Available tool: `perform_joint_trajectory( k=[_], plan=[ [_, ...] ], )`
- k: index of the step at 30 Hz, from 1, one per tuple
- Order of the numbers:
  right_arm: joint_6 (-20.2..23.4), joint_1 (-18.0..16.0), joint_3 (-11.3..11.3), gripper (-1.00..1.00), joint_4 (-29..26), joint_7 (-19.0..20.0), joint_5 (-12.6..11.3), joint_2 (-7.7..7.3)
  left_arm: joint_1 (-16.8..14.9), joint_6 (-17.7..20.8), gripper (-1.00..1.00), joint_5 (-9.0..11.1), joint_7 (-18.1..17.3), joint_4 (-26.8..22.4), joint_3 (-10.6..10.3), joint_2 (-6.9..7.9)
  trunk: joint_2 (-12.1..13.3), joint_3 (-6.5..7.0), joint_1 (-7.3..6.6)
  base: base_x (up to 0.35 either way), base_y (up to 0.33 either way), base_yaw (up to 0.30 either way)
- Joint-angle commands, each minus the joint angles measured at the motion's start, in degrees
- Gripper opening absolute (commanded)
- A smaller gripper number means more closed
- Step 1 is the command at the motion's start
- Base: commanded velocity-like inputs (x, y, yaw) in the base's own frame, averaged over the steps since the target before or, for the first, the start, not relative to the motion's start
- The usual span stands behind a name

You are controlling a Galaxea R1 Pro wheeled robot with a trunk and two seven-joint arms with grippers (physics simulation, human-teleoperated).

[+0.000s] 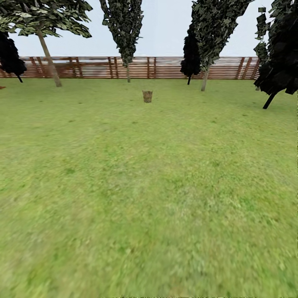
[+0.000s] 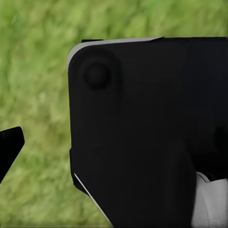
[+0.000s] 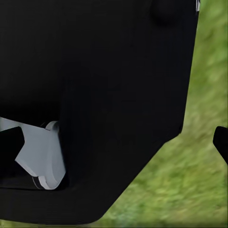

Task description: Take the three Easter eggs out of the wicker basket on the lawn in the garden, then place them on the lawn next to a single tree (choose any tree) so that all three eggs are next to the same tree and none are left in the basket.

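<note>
The wicker basket (image 1: pixel 147 96) stands small and far off on the lawn (image 1: pixel 149 198), near the middle of the head view. The three Easter eggs are hidden from here. A tree (image 1: pixel 50 62) with a pale leaning trunk rises at the far left by the fence, and another pale-trunked tree (image 1: pixel 204 79) stands right of the basket. In the wrist views my left gripper (image 2: pixel 114 147) and right gripper (image 3: pixel 114 142) hang open over grass beside the robot's black body, with dark fingertips (image 2: pixel 9 148) (image 3: pixel 221 141) at the picture edges and nothing between them.
A brown slatted fence (image 1: pixel 165 68) closes the garden at the back. A thin columnar tree (image 1: pixel 126 37) stands behind the basket, and dark trees (image 1: pixel 277 62) crowd the right edge. Wide grass lies between me and the basket.
</note>
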Motion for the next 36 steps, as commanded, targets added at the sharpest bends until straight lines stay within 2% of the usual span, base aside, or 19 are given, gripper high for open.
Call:
perform_joint_trajectory(
  k=[1, 10, 36],
  plan=[
    [-0.1, 0.0, 0.0, 1.0, 0.0, 0.1, 0.0, 0.0, 0.0, -0.2, 1.0, 0.0, -0.1, 0.0, 0.0, 0.0, 0.4, 0.06, -0.22, 0.0, 0.0, -0.084],
    [-0.1, 0.0, 0.0, 1.0, 0.0, 0.1, 0.0, 0.0, 0.0, -0.2, 1.0, 0.0, -0.1, 0.0, 0.0, 0.0, 4.0, 1.2, -2.2, 0.0, 0.0, -0.034],
    [-0.2, 0.0, 0.0, 1.0, 0.0, 0.1, 0.0, 0.0, 0.0, -0.2, 1.0, 0.0, -0.1, 0.0, 0.0, 0.0, 14.4, 5.81, -7.91, 0.0, 0.0, -0.001]
  ],
)
